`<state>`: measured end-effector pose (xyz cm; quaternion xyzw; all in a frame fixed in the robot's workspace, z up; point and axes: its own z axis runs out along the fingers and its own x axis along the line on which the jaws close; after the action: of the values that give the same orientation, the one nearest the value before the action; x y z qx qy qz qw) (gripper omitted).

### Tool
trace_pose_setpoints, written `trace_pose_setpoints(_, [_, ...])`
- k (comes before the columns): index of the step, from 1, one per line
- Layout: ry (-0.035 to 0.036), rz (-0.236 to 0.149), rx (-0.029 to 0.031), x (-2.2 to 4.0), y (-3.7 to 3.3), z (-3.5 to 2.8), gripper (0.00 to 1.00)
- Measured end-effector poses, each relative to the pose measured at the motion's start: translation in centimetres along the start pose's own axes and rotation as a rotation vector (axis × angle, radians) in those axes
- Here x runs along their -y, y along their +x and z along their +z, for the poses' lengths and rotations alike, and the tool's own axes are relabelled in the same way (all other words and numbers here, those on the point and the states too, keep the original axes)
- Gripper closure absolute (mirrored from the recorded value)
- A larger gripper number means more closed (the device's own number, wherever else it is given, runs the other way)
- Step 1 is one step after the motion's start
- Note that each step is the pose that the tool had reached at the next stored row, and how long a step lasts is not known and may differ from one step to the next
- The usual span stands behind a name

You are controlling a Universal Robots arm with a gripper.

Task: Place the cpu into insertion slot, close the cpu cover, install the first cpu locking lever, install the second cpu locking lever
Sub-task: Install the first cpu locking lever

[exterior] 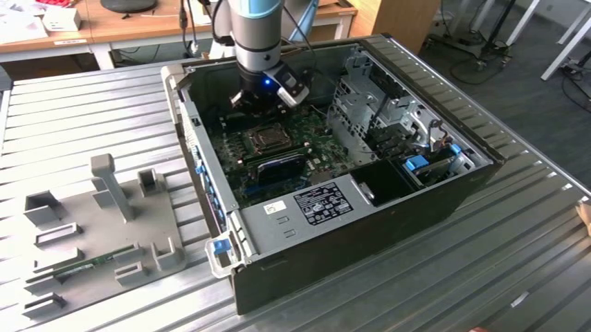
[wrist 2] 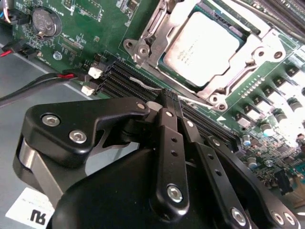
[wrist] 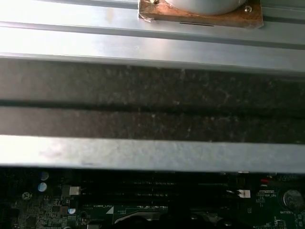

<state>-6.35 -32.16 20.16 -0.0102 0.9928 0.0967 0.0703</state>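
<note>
The claw's black linkage sits closest in the second wrist view, and its fingers run forward to the claw (wrist 2: 170,98) tip, where they look pressed together with no gap. The tip is just above the long black memory slots (wrist 2: 119,78), right at a thin silver locking lever (wrist 2: 145,86) that runs along the near side of the socket. I cannot tell whether the wire is pinched between the fingers or only lies against them.

The cpu (wrist 2: 205,45) lies flat in the insertion slot (exterior: 268,138), pale metal top up. The cpu cover (wrist 2: 155,38) appears to be down over it, framing its edges. All this sits on the green circuit board (wrist 2: 95,24) inside the open computer case (exterior: 443,200), which lies on the slatted metal bench (exterior: 93,111). In the exterior view the arm reaches down into the case just behind the socket.

The chip looks light, thin and stiff, and probably fragile on its underside. It would be safest held by two opposite edges, never by its faces. The lever is likely springy steel wire, narrow and slippery, so it could slide off smooth pads. Its free end should give the surest hold. The cover is thin sheet metal and should tolerate only gentle, even pressure.
</note>
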Motion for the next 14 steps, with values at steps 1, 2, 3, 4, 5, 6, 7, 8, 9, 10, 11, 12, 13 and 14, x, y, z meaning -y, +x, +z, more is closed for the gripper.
trace_pose_setpoints(1, [0.0003,0.000,0.0000,0.02,0.00,0.09,0.90])
trace_pose_setpoints(2, [0.0003,0.000,0.0002,0.03,0.00,0.18,0.90])
trace_pose_setpoints(3, [0.0007,0.000,0.0001,0.05,0.00,0.26,0.90])
trace_pose_setpoints(4, [0.0010,0.000,0.0002,0.07,-0.01,0.34,0.90])
trace_pose_setpoints(5, [0.0013,0.000,0.0001,0.08,-0.02,0.41,0.90])
trace_pose_setpoints(6, [0.0017,0.000,0.0001,0.09,-0.03,0.48,0.90])
trace_pose_setpoints(7, [0.0019,0.000,0.0001,0.11,-0.05,0.54,0.90])
trace_pose_setpoints(8, [0.0021,0.000,0.0001,0.11,-0.06,0.59,0.90])
trace_pose_setpoints(9, [0.0023,0.000,0.0000,0.12,-0.07,0.61,0.90])
trace_pose_setpoints(10, [0.0024,0.000,0.0000,0.12,-0.08,0.61,0.90])
trace_pose_setpoints(11, [0.0024,0.000,0.0000,0.12,-0.09,0.62,0.90])
trace_pose_setpoints(12, [0.0022,0.000,0.0001,0.12,-0.11,0.63,0.90])
trace_pose_setpoints(13, [0.0021,0.000,0.0002,0.12,-0.12,0.63,0.90])
trace_pose_setpoints(14, [0.0020,0.000,0.0003,0.13,-0.15,0.64,0.90])
